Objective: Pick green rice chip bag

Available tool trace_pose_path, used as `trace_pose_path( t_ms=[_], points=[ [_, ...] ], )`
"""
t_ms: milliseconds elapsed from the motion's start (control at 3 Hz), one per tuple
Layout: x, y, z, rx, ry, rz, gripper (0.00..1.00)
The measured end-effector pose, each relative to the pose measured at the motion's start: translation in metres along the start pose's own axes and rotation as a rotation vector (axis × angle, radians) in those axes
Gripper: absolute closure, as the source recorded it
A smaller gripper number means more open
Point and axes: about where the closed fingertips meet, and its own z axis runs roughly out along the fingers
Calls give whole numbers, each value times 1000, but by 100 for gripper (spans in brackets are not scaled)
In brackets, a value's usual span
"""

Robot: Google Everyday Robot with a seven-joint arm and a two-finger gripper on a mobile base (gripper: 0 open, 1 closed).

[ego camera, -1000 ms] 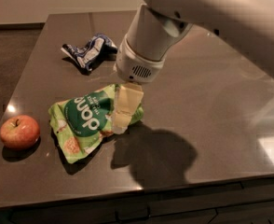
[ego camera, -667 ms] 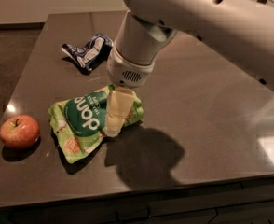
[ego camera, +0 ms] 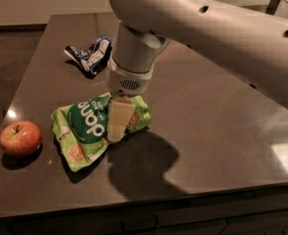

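Observation:
The green rice chip bag (ego camera: 83,127) lies crumpled on the dark table (ego camera: 212,106), left of centre, with its dark green circle and white letters facing up. My gripper (ego camera: 116,127) hangs down at a slight tilt from the big white arm and sits on the bag's right half, its tip touching or pressing into the bag. The arm's wrist hides part of the bag's upper right edge. The bag rests on the table.
A red apple (ego camera: 20,138) sits near the table's left edge, left of the bag. A dark blue and white wrapper (ego camera: 91,54) lies behind the bag. The table's front edge runs close below the bag.
The arm has shifted left and lowered, so the gripper now sits further onto the bag's middle. The bag, apple and wrapper have stayed in place.

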Motion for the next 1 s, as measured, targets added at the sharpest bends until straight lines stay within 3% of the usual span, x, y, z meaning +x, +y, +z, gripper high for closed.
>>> trace_pose_path(
  t_ms=[1000],
  points=[
    [16,-6,-18,46,28,-35,88]
  ],
)
